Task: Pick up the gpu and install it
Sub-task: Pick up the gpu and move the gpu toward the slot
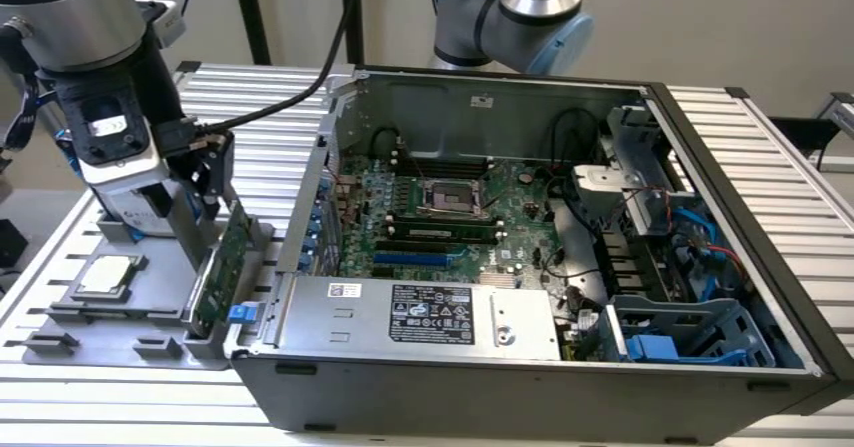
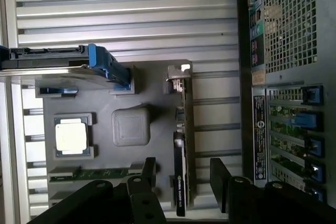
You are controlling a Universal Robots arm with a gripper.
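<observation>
Exterior view: gripper [image 1: 198, 217] sits low over the grey tray [image 1: 80, 322], on the side nearest the PC case [image 1: 534, 387]. The gpu [image 1: 224, 267] stands on edge in the tray slot there, right under the gripper.

Wrist view: jaws wide open, straddling the gpu with a gap on both sides, nothing gripped. CPU [image 2: 71, 135] sits in a tray pocket farther from the case.

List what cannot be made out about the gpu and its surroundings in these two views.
- gpu faces: the wrist view looks down its edge, between the open gripper fingers.
- gpu's bottom edge: in the exterior view, sunk in the grey tray.
- gpu's far end: in the exterior view, behind the gripper.
- Power supply label text: in the exterior view, too small.
- Hard drive: in the wrist view, cut off by the picture's edge.
</observation>
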